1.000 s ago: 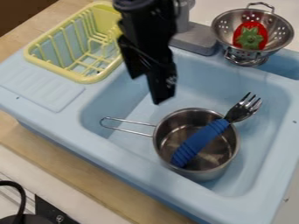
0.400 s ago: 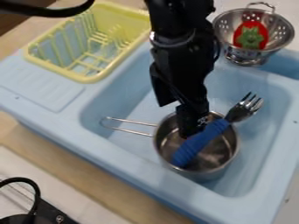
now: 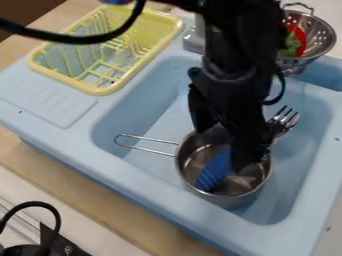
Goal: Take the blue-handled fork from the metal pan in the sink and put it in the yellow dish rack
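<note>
See a yellow rack [image 3: 101, 90] on the blue sink [image 3: 133, 172]; then a steel pot [image 3: 227, 200], with a blue-handled fork [image 3: 212, 171] propped in it, partly behind the gripper [image 3: 246, 162]; cannot tell whether apart or clamped; rightward, a colander [image 3: 323, 41] with a red-and-green toy [image 3: 298, 36]

- A light blue toy sink [image 3: 63, 131] with a raised, ribbed panel [image 3: 43, 98] on its left top side.
- A pale yellow dish rack [image 3: 100, 91], upright at the sink's upper left, with upright prongs and open slots.
- A metal colander [image 3: 322, 39] at the upper right by the sink's back edge, perforated, with a loop handle [image 3: 298, 4] at its rim; it is partly hidden.
- A red toy piece [image 3: 299, 34] with a green top [image 3: 291, 46], lying inside the colander.
- A grey faucet base [image 3: 193, 41] at the back of the sink, partly hidden.
- A wood-toned worktop [image 3: 87, 199] along the sink's front.
</note>
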